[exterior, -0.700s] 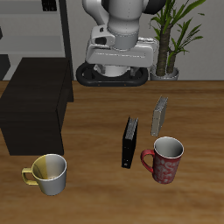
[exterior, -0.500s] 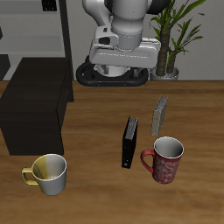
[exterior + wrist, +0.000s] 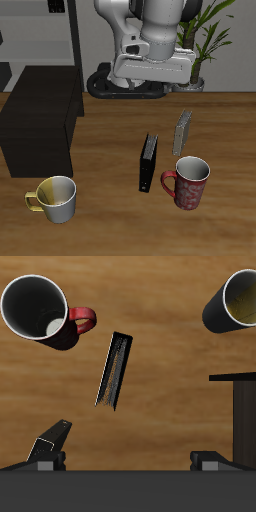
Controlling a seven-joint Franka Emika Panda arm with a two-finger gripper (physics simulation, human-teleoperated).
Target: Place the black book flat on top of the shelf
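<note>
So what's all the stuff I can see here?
black book: one, black, standing upright mid-table
grey book: one, grey, standing just behind the black book
red mug: one, red patterned, beside the black book near the front edge
yellow mug: one, yellowish, near the front edge
shelf: one, black, low cabinet on the table
potted plant: one, green, at the back
gripper: one, fingers apart, nothing held
</note>
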